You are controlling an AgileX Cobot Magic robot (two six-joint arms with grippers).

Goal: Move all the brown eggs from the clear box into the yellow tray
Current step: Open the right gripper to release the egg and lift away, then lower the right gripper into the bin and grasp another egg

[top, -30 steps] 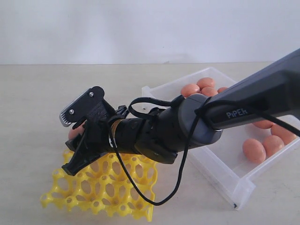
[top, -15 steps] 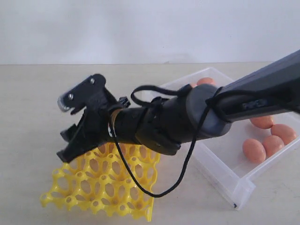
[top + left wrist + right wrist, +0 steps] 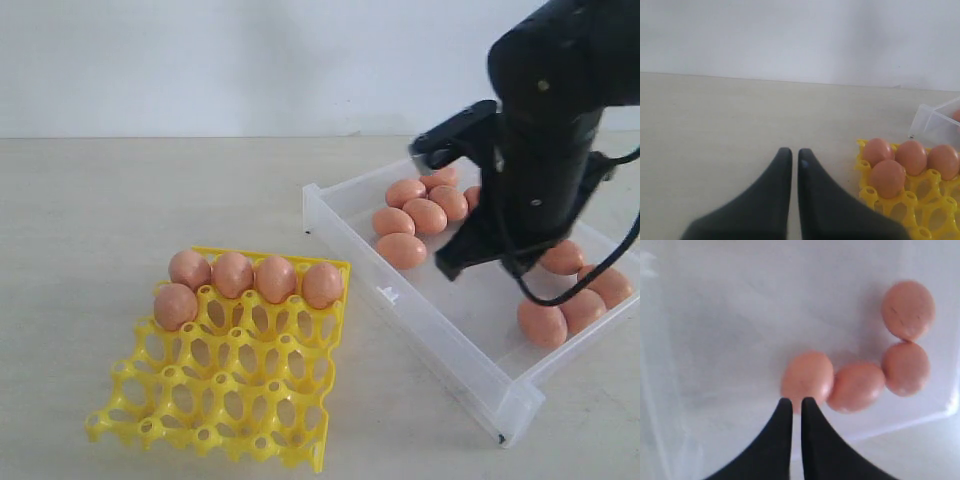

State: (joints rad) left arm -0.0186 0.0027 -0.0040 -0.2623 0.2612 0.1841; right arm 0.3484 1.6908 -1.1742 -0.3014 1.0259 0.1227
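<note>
On the left, the left tool point(image 3: 794, 151) hangs over bare tabletop point(image 3: 120, 200) with its two dark fingers drawn together to a thin slit and nothing between them. It is beside the yellow tray point(image 3: 200, 436) and not touching it.

The tray lies flat on the tabletop and carries five brown eggs. Four fill the back row point(image 3: 232, 273), and one sits in the leftmost cup of the second row point(image 3: 175, 305). The other cups are open lattice.

Just to the right of the tray, and apart from it, is the clear box point(image 3: 440, 335), set at an angle. A cluster of eggs point(image 3: 425, 215) lies toward its far end and a few more point(image 3: 542, 323) lie near its right corner. The right arm point(image 3: 545, 150) stands over the middle of the box and hides part of the floor, so the eggs there cannot be counted.

The right wrist view shows the right tool point(image 3: 796, 401) closed to a narrow gap and gripping nothing. Its tips are just beside one egg point(image 3: 807, 377), which has three others close by it.

Half a second ago this arm stretched across the tray with its jaws spread above the back left cups, hiding the eggs there. It has since swung back over the box, and the whole tray is in plain view.
</note>
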